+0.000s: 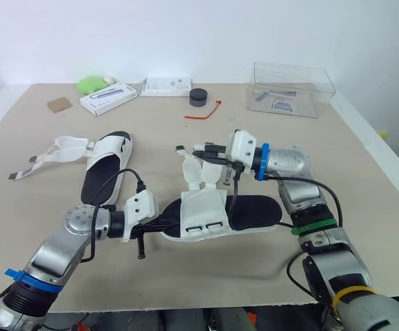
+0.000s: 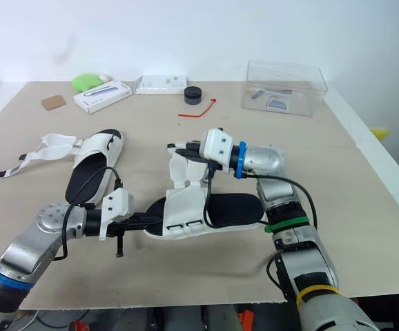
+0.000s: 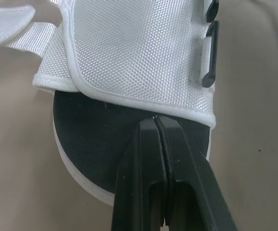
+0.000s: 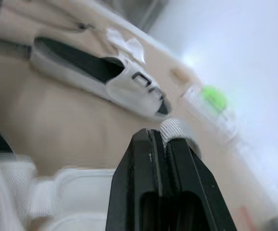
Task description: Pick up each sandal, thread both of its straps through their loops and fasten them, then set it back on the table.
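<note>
A white sandal with a black insole (image 1: 251,210) lies at the table's middle. My left gripper (image 1: 174,224) is shut, and its fingertips (image 3: 156,122) rest on the insole at the piped edge of the white upper (image 3: 139,53). Two straps stand up from this sandal. My right gripper (image 1: 186,147) is above it, shut on one strap's end (image 4: 175,129). The second sandal (image 1: 106,169) lies flat to the left, its two straps (image 1: 51,155) undone and spread outward; it also appears in the right wrist view (image 4: 105,77).
At the back stand a clear plastic box (image 1: 293,89), a black round cap (image 1: 198,97), a red tie (image 1: 203,112), two white boxes (image 1: 108,98) (image 1: 165,85), a green object (image 1: 90,84) and a brown card (image 1: 59,104). The table's front edge (image 1: 186,303) is close.
</note>
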### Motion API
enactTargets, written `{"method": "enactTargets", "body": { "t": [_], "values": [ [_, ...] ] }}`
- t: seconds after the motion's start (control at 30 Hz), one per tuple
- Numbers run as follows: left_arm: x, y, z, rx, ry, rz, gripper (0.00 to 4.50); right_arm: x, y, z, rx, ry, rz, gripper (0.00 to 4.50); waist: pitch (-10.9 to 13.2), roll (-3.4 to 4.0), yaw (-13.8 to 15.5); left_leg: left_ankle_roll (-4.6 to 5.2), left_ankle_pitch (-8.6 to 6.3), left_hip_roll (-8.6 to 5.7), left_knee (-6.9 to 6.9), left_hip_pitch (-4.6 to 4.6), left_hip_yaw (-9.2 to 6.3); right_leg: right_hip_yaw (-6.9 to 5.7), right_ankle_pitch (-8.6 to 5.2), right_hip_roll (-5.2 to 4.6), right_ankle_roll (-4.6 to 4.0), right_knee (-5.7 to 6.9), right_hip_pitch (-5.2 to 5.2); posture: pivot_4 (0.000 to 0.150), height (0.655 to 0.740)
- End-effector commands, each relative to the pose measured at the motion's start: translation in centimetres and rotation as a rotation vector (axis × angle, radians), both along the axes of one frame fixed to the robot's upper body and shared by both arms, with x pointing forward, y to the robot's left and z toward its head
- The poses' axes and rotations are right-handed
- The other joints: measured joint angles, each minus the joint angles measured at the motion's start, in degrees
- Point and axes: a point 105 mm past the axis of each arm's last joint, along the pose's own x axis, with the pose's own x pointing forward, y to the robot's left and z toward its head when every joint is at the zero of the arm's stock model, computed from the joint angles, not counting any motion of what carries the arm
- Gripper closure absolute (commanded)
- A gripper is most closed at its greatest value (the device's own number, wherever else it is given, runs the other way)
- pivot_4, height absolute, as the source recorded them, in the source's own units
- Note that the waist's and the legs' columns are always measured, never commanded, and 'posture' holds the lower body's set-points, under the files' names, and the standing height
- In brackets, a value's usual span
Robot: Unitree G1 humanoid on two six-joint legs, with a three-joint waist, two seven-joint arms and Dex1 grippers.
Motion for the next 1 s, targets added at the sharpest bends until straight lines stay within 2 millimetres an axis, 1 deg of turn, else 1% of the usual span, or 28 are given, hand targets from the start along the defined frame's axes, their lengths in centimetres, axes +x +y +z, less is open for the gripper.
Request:
{"method": "enactTargets", "body": {
  "t": [0.03,0.13,0.23,0.33,0.4,0.53,0.63,0.7,0.87,0.97,1.0],
  "values": [
    [0.0,-0.2,0.0,0.009,-0.007,-0.019,4.5,-2.5,-0.6,-1.9,-0.188,-0.318,0.211,4.44,0.0,-0.01,0.0,0.0,0.0,0.0,0.0,0.04,0.06,0.02,0.01,0.01,0.01,0.0,0.02,0.15,0.74],
    [0.0,-0.3,0.0,0.008,-0.005,-0.025,4.5,-2.5,-1.3,-3.0,-0.251,-0.376,0.261,4.44,0.0,-0.02,-0.1,-0.03,0.02,0.0,0.01,0.14,0.25,0.21,0.02,0.02,0.02,0.02,0.03,0.15,0.74],
    [0.0,-0.3,0.0,0.009,-0.002,-0.031,4.5,-2.1,-1.4,-2.9,-0.257,-0.403,0.261,4.44,0.0,-0.03,-0.1,-0.08,0.06,0.05,0.02,0.29,0.49,0.37,0.04,0.05,-0.02,0.09,0.04,0.15,0.74],
    [0.0,-0.4,0.0,0.008,-0.001,-0.033,4.5,-1.7,-1.3,-2.3,-0.267,-0.455,0.255,4.44,0.0,-0.03,-0.1,-0.13,0.11,0.05,0.02,0.31,0.49,0.43,0.06,0.04,-0.06,0.13,0.04,0.15,0.74],
    [0.0,-0.4,0.0,0.008,0.001,-0.035,4.5,-1.4,-1.1,-1.5,-0.259,-0.52,0.245,4.44,0.0,-0.03,-0.1,-0.14,0.13,0.05,0.02,0.31,0.5,0.45,0.06,0.04,-0.07,0.15,0.03,0.15,0.74],
    [0.0,-0.4,-0.1,0.009,0.003,-0.035,4.5,-0.7,-0.7,0.8,-0.215,-0.708,0.194,4.44,0.0,-0.03,0.0,-0.15,0.13,0.04,0.02,0.27,0.49,0.46,0.0,0.03,-0.1,0.25,-0.05,0.15,0.74],
    [0.0,-0.3,-0.1,0.01,0.005,-0.033,4.5,-0.3,-0.6,1.7,-0.175,-0.847,0.181,4.44,0.0,-0.03,0.0,-0.2,0.16,-0.01,0.01,0.22,0.5,0.48,-0.13,0.0,-0.17,0.43,-0.17,0.15,0.74],
    [0.0,-0.3,-0.1,0.01,0.008,-0.032,4.5,-0.1,-0.6,2.0,-0.141,-0.945,0.187,4.44,0.0,-0.05,0.0,-0.27,0.19,-0.06,0.01,0.17,0.54,0.56,-0.4,-0.07,-0.47,0.67,-0.34,0.15,0.74],
    [0.0,-0.3,0.0,0.011,0.009,-0.03,4.5,0.3,-1.1,1.9,-0.107,-1.089,0.224,4.44,0.0,-0.05,-0.1,-0.47,0.31,-0.06,-0.05,0.15,0.54,0.62,-0.45,0.03,-0.55,0.8,-0.49,0.15,0.74],
    [0.1,-0.2,0.1,0.011,0.008,-0.028,4.5,0.6,-1.4,1.7,-0.105,-1.127,0.238,4.44,0.0,-0.06,-0.2,-0.49,0.33,-0.05,-0.05,0.15,0.54,0.62,-0.41,0.04,-0.54,0.83,-0.49,0.15,0.74],
    [0.1,-0.2,0.1,0.011,0.008,-0.028,4.5,0.8,-1.5,1.5,-0.111,-1.113,0.234,4.44,0.0,-0.07,-0.3,-0.49,0.33,-0.06,-0.04,0.16,0.55,0.63,-0.4,0.04,-0.52,0.82,-0.49,0.15,0.74]
  ]
}}
